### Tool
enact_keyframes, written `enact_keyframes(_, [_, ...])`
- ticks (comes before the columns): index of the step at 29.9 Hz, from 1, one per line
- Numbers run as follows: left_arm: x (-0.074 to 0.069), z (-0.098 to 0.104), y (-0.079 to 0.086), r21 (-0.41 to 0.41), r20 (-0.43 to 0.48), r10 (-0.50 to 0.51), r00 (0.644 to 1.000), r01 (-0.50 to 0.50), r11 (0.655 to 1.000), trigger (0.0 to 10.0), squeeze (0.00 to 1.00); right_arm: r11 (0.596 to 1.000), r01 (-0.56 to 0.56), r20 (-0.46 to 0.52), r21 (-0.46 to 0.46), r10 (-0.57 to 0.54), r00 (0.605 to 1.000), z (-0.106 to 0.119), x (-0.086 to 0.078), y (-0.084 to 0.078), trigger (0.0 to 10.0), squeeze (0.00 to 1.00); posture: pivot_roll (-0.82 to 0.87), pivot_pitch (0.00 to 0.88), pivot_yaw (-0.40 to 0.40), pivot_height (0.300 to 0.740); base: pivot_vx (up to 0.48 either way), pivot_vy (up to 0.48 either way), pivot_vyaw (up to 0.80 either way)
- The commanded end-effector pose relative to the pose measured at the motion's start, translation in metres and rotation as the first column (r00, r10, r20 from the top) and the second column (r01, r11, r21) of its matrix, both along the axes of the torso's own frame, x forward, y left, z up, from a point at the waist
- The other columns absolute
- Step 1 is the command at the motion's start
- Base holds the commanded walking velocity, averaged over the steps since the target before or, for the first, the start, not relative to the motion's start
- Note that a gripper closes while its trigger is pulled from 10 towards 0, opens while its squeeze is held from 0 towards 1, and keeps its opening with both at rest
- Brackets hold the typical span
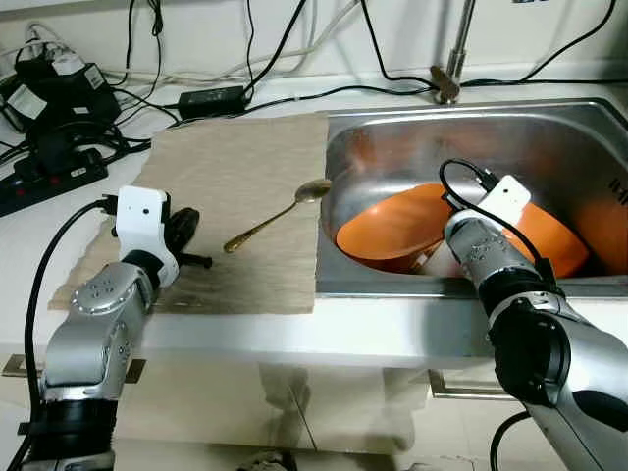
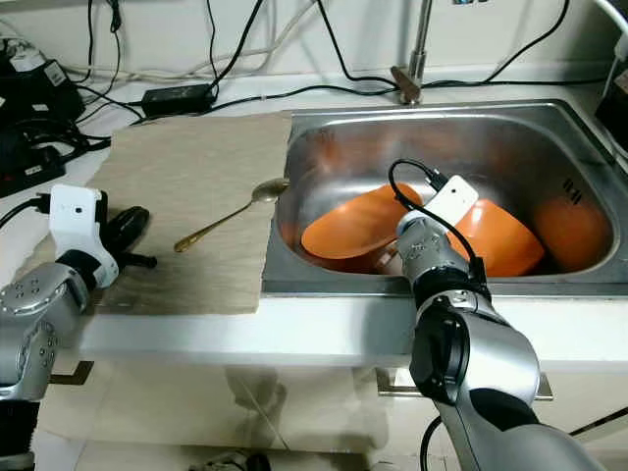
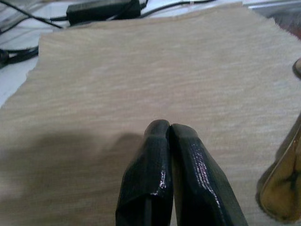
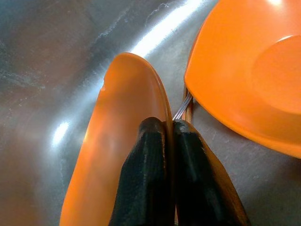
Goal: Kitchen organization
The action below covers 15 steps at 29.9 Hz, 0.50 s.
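A white counter (image 1: pixel 245 329) carries a stainless-steel sink (image 1: pixel 589 123) on the robot's right and a beige cloth mat (image 1: pixel 226 177) on its left, with a tangle of black cables along the back wall and a power strip (image 1: pixel 49 182) to the left of the mat.

In the sink basin lie two orange plates: one (image 1: pixel 392 231) is tipped up on edge toward the mat side, the other (image 4: pixel 249 75) rests just beside it, deeper toward the right. The right gripper (image 4: pixel 170 129) reaches down into the basin, and its fingers are pinched tight on the rim of the tipped plate, one finger on each face. Something thin and striped shows in the gap between the two plates; it is too small to tell what it is.

On the mat, a gold-coloured spoon (image 1: pixel 270 221) lies with its bowl against the sink's edge and its handle pointing back toward the robot. The left gripper (image 3: pixel 169 129) rests low over the mat near the spoon's handle, its fingers pressed together and holding nothing.

The step in hand looks to be lifting the gripped plate out of the sink. The next move likely calls for a steady upward pull that clears the basin wall without knocking the second plate or the spoon's bowl at the rim.
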State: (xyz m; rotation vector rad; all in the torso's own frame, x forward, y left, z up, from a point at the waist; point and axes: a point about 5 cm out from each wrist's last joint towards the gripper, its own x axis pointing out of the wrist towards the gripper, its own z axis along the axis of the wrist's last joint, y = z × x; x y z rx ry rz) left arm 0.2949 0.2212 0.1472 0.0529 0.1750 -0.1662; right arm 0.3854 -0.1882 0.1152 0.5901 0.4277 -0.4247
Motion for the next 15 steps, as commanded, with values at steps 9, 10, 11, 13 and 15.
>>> enact_keyframes(9, [-0.005, 0.0061, 0.0072, 0.023, -0.002, 0.004, 1.0, -0.004, 1.0, 10.0, 0.0, 0.999, -0.043, -0.147, -0.018, 0.04, 0.988, -0.0357, -0.0178, 0.0137, 0.0, 1.0, 0.08, 0.099, 0.135, 0.74, 0.0, 0.0, 0.0])
enact_keyframes(10, [-0.0052, 0.0062, 0.0073, 0.024, -0.003, 0.003, 1.0, -0.003, 1.0, 10.0, 0.0, 0.999, -0.045, -0.156, -0.021, 0.041, 0.987, -0.0364, -0.0182, 0.014, 4.5, 1.0, 0.08, 0.099, 0.135, 0.74, 0.0, 0.0, 0.0])
enact_keyframes(11, [-0.0053, 0.0062, 0.0074, 0.025, -0.004, 0.003, 1.0, -0.003, 1.0, 10.0, 0.0, 0.999, -0.044, -0.161, -0.018, 0.041, 0.986, -0.037, -0.0186, 0.0145, 10.0, 1.0, 0.08, 0.099, 0.135, 0.74, 0.0, 0.0, 0.0])
enact_keyframes(13, [-0.0054, 0.0062, 0.0074, 0.025, -0.005, 0.003, 1.0, -0.003, 1.0, 10.0, 0.0, 0.999, -0.043, -0.163, -0.015, 0.04, 0.986, -0.0373, -0.0188, 0.0147, 10.0, 1.0, 0.08, 0.098, 0.135, 0.74, 0.0, 0.0, 0.0])
enact_keyframes(15, [-0.0054, 0.0063, 0.0071, 0.025, -0.007, 0.002, 1.0, -0.002, 1.0, 10.0, 0.0, 0.999, -0.05, -0.17, -0.02, 0.046, 0.984, -0.0386, -0.0194, 0.0156, 10.0, 1.0, 0.08, 0.099, 0.133, 0.74, 0.0, 0.0, 0.0])
